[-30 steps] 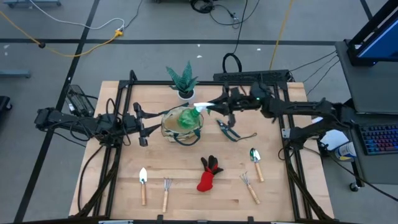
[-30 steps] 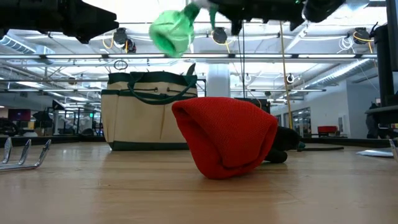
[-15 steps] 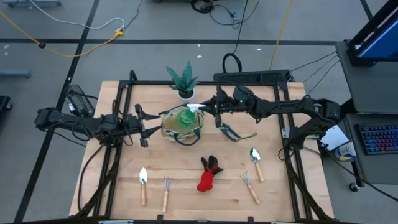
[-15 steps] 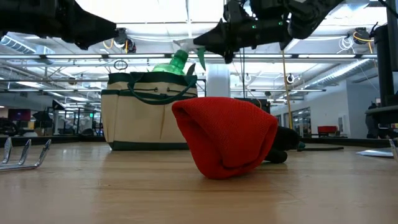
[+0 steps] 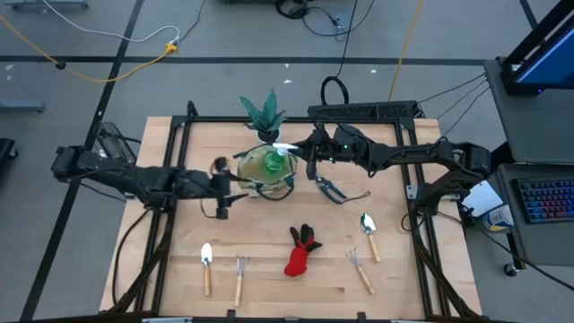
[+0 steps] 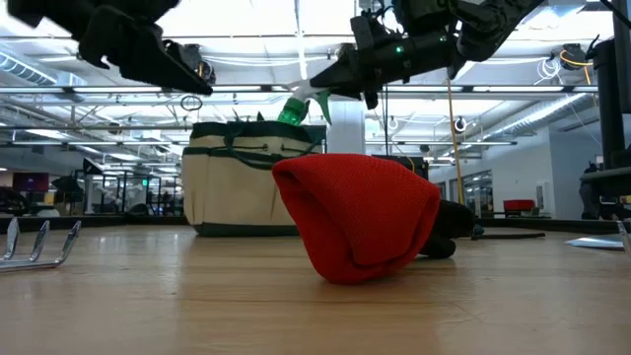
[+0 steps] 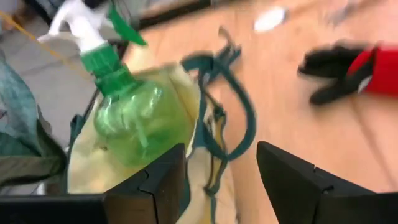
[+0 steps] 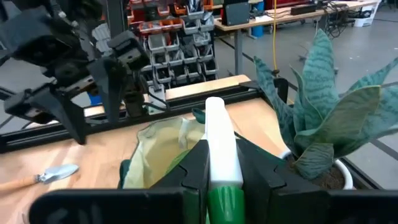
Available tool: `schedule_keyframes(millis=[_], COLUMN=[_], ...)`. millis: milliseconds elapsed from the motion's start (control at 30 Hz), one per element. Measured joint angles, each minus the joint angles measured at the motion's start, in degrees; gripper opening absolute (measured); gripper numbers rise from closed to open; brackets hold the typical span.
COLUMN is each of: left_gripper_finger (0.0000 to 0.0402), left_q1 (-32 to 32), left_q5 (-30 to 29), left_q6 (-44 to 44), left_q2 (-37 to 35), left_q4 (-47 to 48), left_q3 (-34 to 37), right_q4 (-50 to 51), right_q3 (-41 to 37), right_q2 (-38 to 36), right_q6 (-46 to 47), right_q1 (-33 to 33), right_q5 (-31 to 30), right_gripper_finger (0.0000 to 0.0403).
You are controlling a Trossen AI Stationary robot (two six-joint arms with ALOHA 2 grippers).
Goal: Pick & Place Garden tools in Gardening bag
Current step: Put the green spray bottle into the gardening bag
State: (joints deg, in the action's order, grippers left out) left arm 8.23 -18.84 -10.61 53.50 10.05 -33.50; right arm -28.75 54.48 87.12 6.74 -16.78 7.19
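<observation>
Spray bottle (image 5: 273,161) sits green body down in the mouth of the gardening bag (image 5: 244,182), its white trigger head sticking out above the rim. The right gripper (image 5: 300,152) is clamped on that white head, as the right wrist view shows with the fingers (image 8: 194,163) pressed against both sides of it. The left gripper (image 5: 226,190) hovers at the bag's near side with its jaws spread and nothing between them.

To finish this step well, I judge the bottle should be lowered until its body rests on the bag's floor before the right gripper lets go; released too high, it could tip and catch on the green loop handles (image 7: 225,109). The fabric wall looks soft, so the left gripper would do best steadying the rim rather than pushing it inward. The withdrawal should go straight up, clear of the potted plant (image 5: 263,115) just behind the bag.

Still on the desk (image 5: 421,278) lie the pruning shears (image 5: 328,188), the red-and-black glove (image 5: 301,250), two trowels (image 5: 206,266) and two hand rakes (image 5: 239,278).
</observation>
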Motion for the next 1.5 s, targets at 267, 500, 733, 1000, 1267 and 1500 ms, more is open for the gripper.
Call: schedule_keyframes(millis=[267,500,733,1000,1267,1500], left_gripper_finger=[0.0204,0.0204,0.0183,0.0077,0.0012,0.0005], left_q1=[-1.6,-6.2,-9.6,-10.9,-10.2,-8.4], left_q5=[-3.6,-3.2,3.2,7.9,12.2,13.1], left_q6=[-5.4,-4.2,-4.5,-4.7,-2.3,0.0], left_q2=[11.5,15.7,15.8,16.1,17.3,23.4], left_q4=[13.6,20.7,21.6,21.1,11.0,3.6], left_q3=[-12.4,-15.6,-15.6,-15.6,-15.7,-15.7], right_q4=[1.5,2.2,2.0,2.0,1.9,3.1], right_q3=[0.0,0.0,0.0,0.0,0.0,0.0], right_q2=[0.0,0.0,0.0,0.0,0.0,0.0], right_q6=[0.0,1.8,5.9,9.2,11.1,13.6], right_q1=[0.0,0.4,0.8,2.1,4.1,4.2], right_q5=[0.1,-4.1,-4.7,-14.9,-20.3,-20.6], right_gripper_finger=[0.0049,0.0049,0.0049,0.0049,0.0049,0.0049])
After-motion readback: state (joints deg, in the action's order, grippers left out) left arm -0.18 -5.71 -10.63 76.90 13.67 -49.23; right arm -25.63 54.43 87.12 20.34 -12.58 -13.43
